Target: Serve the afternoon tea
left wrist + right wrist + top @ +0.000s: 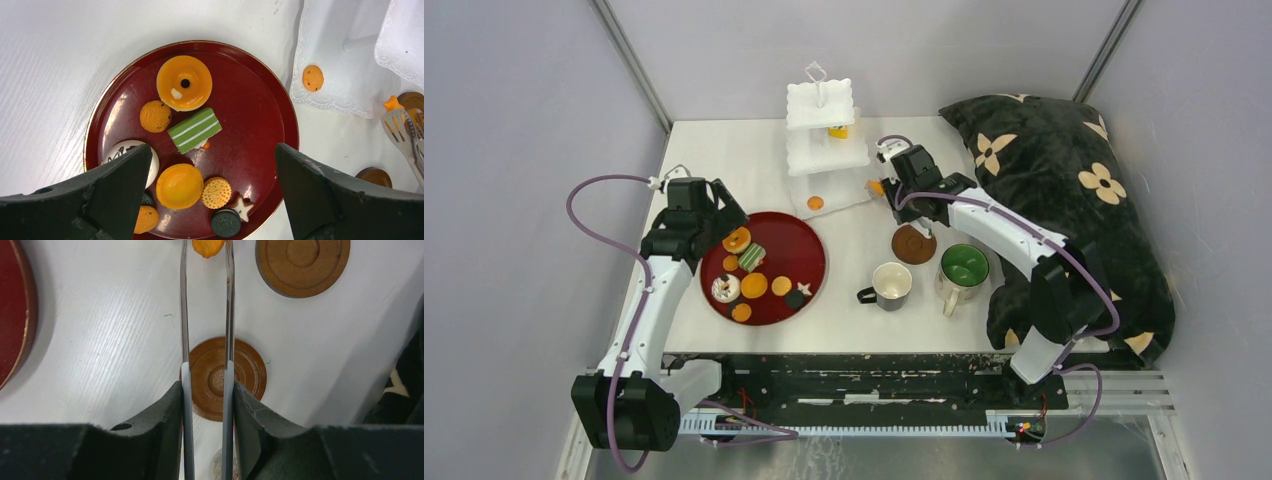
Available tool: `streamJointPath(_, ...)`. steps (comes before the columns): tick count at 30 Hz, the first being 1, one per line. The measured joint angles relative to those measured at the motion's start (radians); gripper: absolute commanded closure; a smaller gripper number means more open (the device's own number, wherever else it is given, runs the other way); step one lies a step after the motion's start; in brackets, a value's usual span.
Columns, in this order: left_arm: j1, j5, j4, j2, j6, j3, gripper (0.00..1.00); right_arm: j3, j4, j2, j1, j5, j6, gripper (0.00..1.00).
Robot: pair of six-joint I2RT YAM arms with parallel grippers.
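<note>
Several toy sweets lie on the dark red tray (pixel 260 105), among them a green striped cake (pixel 194 130), an orange donut (pixel 184 82) and a star cookie (pixel 243 207). My left gripper (pixel 212 150) hangs open above them, holding nothing. The white three-tier stand (pixel 824 140) at the back carries an orange cookie (pixel 815 203) on its bottom tier. My right gripper (pixel 206 386) is shut on metal tongs (pixel 183 315), whose tips pinch an orange sweet (pixel 208 246) beside the stand. Two brown coasters (pixel 223 377) (pixel 302 262) lie below. Two mugs (pixel 890 285) (pixel 964 268) stand near the front.
A black pillow with pale flowers (pixel 1064 190) fills the table's right side, against the right arm. Grey walls close in the back and both sides. The tray sits close to the table's left and front edges.
</note>
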Motion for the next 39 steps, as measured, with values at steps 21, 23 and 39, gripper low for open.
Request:
streamJointPath(21, 0.0, -0.049, 0.013, 0.034, 0.001, 0.025, 0.0, 0.095, 0.293, 0.241, -0.043, 0.04, -0.002, 0.9)
streamJointPath(23, 0.0, -0.052, 0.015, 0.031, 0.001, 0.029, 0.01, 0.096, 0.316, 0.259, -0.044, 0.039, -0.002, 0.9)
streamJointPath(39, 0.002, -0.057, 0.031, 0.029, 0.001, 0.032, 0.0, 0.15, 0.482, 0.406, -0.045, 0.007, 0.015, 0.89)
